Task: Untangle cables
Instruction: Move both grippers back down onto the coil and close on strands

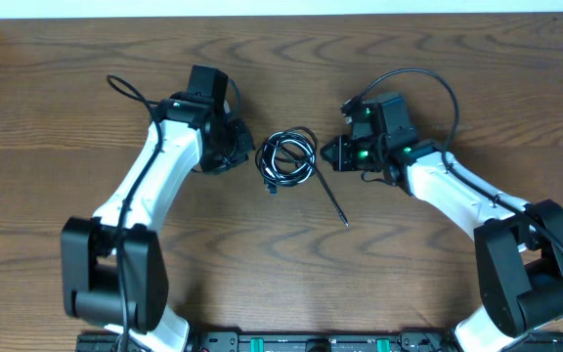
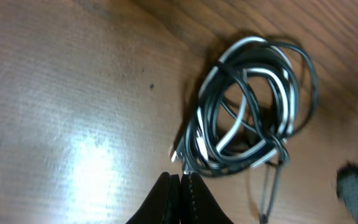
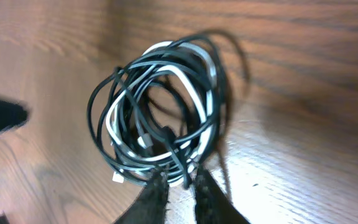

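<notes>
The cables (image 1: 286, 156) lie in one tangled coil of black strands and one white strand at the table's middle. One straight black end (image 1: 332, 200) trails out to the front right. My left gripper (image 1: 248, 156) sits at the coil's left edge. In the left wrist view it (image 2: 180, 177) is shut, its tips at the rim of the cables (image 2: 253, 106), with nothing visible between them. My right gripper (image 1: 328, 154) is at the coil's right edge. In the right wrist view it (image 3: 182, 177) is slightly open above the near rim of the cables (image 3: 160, 106), holding nothing.
The wooden table (image 1: 281, 284) stretches around the coil. Thick black arm wires loop at the back left (image 1: 125, 90) and back right (image 1: 428, 78). A white plug (image 3: 118, 178) pokes out at the coil's rim.
</notes>
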Controlling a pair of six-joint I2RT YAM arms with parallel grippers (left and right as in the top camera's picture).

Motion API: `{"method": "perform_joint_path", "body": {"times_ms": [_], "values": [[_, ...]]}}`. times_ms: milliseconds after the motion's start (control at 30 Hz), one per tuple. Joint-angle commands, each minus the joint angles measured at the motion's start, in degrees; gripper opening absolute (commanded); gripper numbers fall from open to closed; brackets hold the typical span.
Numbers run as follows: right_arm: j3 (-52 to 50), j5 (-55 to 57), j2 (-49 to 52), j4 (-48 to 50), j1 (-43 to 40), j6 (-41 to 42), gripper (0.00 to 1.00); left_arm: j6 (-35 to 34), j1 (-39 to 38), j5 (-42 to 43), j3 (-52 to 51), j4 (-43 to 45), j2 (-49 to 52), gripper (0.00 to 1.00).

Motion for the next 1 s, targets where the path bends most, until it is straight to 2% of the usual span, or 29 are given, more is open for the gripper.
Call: {"method": "perform_joint_path", "body": {"times_ms": [0, 100, 300, 667, 833, 967], "values": [[0.04, 3.02, 0.26, -0.76, 2.47, 0.61, 0.15, 0.2, 0.09, -1.01, 0.55, 1.66, 4.24, 0.08], [0.04, 6.88, 0.57, 0.68, 3.67, 1.31, 0.11, 0.22, 0.09, -0.98, 0.55, 5.75, 6.91, 0.08], [0.04, 9.29, 0.94, 9.84, 4.48, 1.01, 0.13, 0.46, 0.02, 0.02, 0.55, 15.98, 9.03, 0.08], [0.04, 9.03, 8.22, 14.84, 4.52, 0.96, 0.08, 5.6, -5.79, 2.01, 0.52, 15.06, 14.36, 0.08], [0.04, 8.52, 8.57, 10.25, 4.22, 1.66, 0.05, 8.35, -7.1, 3.37, 0.55, 15.04, 14.49, 0.08], [0.04, 6.67, 8.5, 1.33, 3.08, 7.52, 0.04, 9.44, -6.69, 4.44, 0.55, 14.47, 14.36, 0.08]]}}
